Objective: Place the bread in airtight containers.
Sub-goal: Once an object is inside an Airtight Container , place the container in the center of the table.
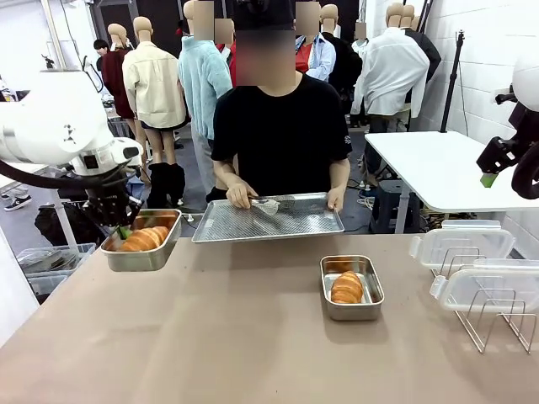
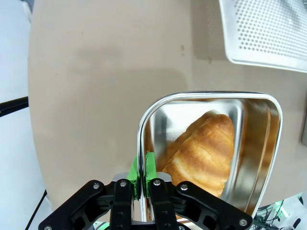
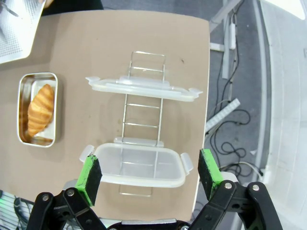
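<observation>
Ridged croissant (image 2: 206, 153), rounded steel pan (image 2: 263, 143)

The left croissant (image 1: 145, 239) and the middle croissant (image 1: 347, 288) are golden-brown, banded with paler and darker ridges. The left pan (image 1: 135, 259) and the middle pan (image 1: 351, 313) are shiny silver steel that mirrors the pastry's orange. The tray (image 1: 253, 225) is silver with a fine grid of dotted holes. The tabletop (image 1: 236, 337) is plain dull tan. The far lid (image 3: 144, 87) and the near lid (image 3: 139, 165) are clear with milky rims, and the wire rack (image 3: 143, 105) is silver. The left gripper (image 2: 144, 165) and the right gripper (image 3: 151, 172) are black with bright green pads.
</observation>
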Available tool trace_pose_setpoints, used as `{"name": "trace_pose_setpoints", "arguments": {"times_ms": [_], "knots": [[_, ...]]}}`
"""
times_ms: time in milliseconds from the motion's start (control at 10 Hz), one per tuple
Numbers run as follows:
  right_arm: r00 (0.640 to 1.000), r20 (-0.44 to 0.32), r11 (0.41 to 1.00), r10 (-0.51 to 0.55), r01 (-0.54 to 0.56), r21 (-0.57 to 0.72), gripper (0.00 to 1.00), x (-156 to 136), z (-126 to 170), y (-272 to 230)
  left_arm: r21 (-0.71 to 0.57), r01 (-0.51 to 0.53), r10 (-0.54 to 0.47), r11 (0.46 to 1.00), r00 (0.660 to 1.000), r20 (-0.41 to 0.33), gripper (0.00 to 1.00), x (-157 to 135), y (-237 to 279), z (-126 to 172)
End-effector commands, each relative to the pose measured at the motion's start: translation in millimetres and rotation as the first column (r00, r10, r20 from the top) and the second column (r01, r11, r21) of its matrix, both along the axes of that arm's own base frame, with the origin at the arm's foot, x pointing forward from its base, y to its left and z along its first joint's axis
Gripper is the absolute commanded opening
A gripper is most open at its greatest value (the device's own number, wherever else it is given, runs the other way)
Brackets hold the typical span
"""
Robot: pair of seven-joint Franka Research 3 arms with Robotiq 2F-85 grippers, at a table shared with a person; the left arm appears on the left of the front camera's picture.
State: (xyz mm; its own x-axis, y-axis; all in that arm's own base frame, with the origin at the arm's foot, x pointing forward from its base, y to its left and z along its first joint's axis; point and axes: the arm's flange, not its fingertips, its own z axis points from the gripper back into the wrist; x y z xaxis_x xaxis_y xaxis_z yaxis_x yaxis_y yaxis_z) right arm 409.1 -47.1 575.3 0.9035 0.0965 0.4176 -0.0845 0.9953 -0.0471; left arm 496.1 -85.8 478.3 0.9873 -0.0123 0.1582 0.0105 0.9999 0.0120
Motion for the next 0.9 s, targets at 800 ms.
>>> {"name": "trace_pose_setpoints", "arguments": {"times_ms": [800], "knots": [[1.000,-0.001,1.000,-0.017,0.017,-0.008,1.00,3.2,0.5,0.9,0.008,-0.047,0.047,0.999,0.999,0.001,0.00,29.5,29.6,-144.0]]}}
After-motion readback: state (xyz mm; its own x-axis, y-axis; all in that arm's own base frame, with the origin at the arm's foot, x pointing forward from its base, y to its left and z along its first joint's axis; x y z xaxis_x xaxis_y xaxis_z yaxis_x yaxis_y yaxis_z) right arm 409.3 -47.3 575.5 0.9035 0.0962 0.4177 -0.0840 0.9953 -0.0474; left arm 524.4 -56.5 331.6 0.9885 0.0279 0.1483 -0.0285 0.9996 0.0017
